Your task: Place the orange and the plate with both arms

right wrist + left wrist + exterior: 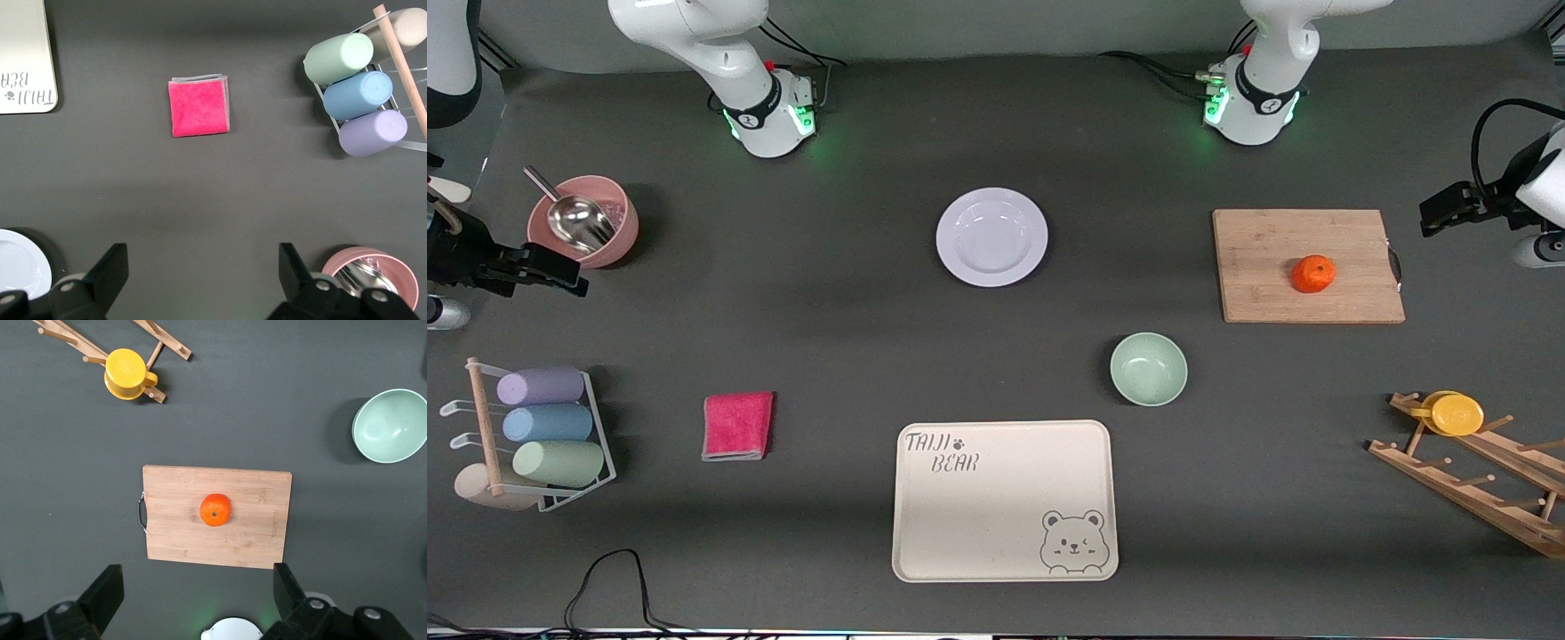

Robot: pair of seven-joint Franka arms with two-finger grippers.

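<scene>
While both arms wait raised, I see the left gripper (193, 603) spread empty over the bamboo cutting board (1263, 240), where the dimpled orange (1313, 274) sits. My right gripper (200, 283), likewise spread, hangs above bare mat near a pink cloth (199, 106). Mid-table lies the glossy plate (991, 236), with a mint bowl (1148, 369) nearer the camera.

The small round bright-orange fruit (1313, 274) sat stem dimple up on the wooden cutting board (1263, 267). The round, glossy, pale lavender-white plate (991, 236) lay flat and empty mid-table, well apart from it.
</scene>
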